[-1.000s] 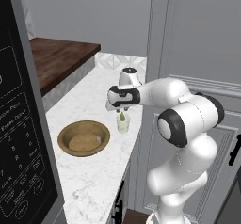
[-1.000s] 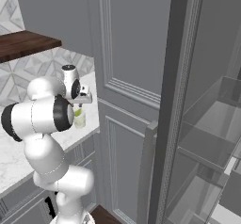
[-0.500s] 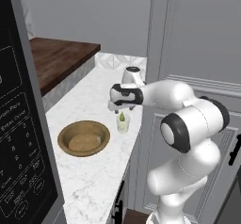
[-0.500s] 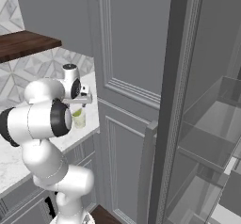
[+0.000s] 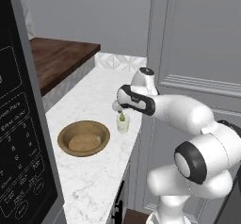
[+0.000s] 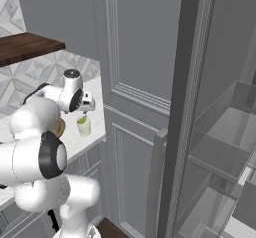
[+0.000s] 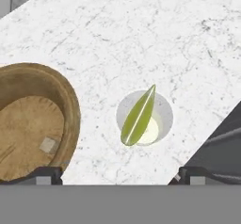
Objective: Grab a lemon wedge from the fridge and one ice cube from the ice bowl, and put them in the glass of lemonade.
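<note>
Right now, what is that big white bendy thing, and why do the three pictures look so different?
The white thing is a robot arm in a pretend, computer-drawn kitchen. Two pictures come from cameras behind it, one on each side. The third comes from a camera on its hand, looking straight down.

On the marble counter sits a brown wooden ice bowl with one small pale cube inside. Beside it stands a little glass of lemonade, and a yellow-green lemon wedge rests in it. To the right, the fridge stands open, showing its shelves.

The robot's fingers are spread wide above the glass and hold nothing.
</note>
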Controlling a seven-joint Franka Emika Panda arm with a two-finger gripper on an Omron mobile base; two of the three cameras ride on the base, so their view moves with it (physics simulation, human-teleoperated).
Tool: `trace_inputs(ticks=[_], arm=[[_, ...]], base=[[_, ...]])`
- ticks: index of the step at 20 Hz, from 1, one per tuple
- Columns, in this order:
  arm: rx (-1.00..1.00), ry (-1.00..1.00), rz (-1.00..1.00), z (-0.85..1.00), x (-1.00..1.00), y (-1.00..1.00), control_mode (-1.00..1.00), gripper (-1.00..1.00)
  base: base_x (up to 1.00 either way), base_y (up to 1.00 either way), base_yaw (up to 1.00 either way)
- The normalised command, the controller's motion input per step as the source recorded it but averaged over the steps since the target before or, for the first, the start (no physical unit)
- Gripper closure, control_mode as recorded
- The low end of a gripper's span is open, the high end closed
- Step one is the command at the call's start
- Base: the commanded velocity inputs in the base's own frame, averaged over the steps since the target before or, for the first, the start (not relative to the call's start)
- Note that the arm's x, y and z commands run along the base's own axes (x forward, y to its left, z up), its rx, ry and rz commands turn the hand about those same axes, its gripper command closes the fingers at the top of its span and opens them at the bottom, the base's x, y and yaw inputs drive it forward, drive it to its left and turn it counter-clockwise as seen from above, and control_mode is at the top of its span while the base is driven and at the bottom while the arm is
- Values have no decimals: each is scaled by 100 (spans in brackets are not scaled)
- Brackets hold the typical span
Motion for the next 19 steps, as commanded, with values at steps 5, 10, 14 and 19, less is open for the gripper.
trace_inputs(ticks=[5,10,14,19], arm=[[17,-12,0,58,-44,-21,-100,-100],[10,-1,0,42,-39,-22,-100,-100],[0,1,0,8,-60,-16,-100,-100],[0,0,0,0,-62,-12,-100,-100]], base=[[0,0,0],[0,0,0],[0,0,0],[0,0,0]])
